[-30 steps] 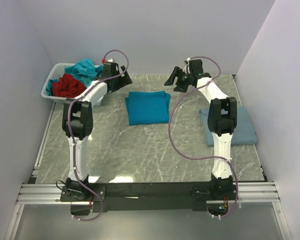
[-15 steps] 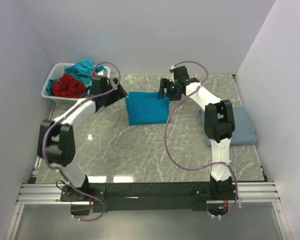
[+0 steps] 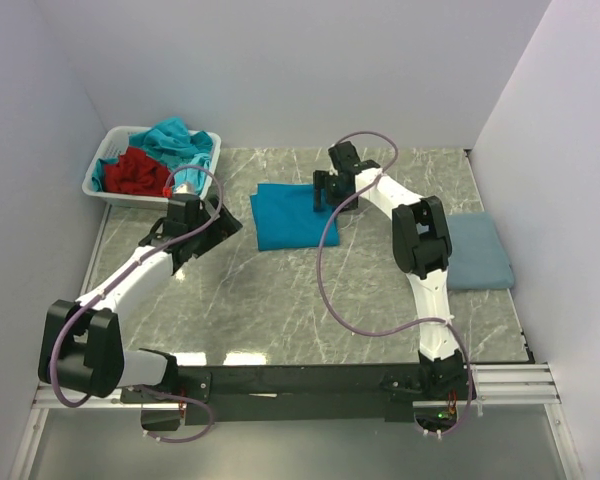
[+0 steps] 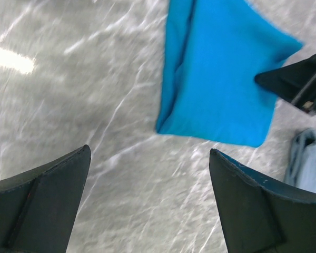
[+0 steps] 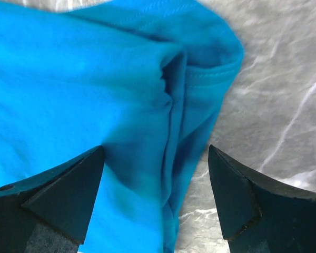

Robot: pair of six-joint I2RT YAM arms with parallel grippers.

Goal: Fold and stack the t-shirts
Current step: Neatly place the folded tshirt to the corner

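A folded bright teal-blue t-shirt lies on the table's middle back; it shows in the left wrist view and the right wrist view. A folded slate-blue t-shirt lies at the right; its edge shows in the left wrist view. Turquoise and red shirts fill the basket. My right gripper is open, its jaws astride the teal-blue shirt's far right corner. My left gripper is open and empty over bare table left of that shirt.
A white slatted basket stands at the back left corner. The marble table has white walls on three sides. The right arm's cable loops over the table's middle.
My left gripper has pulled back from the basket toward the near left of the teal-blue shirt. My right gripper has come down onto that shirt's far right corner.
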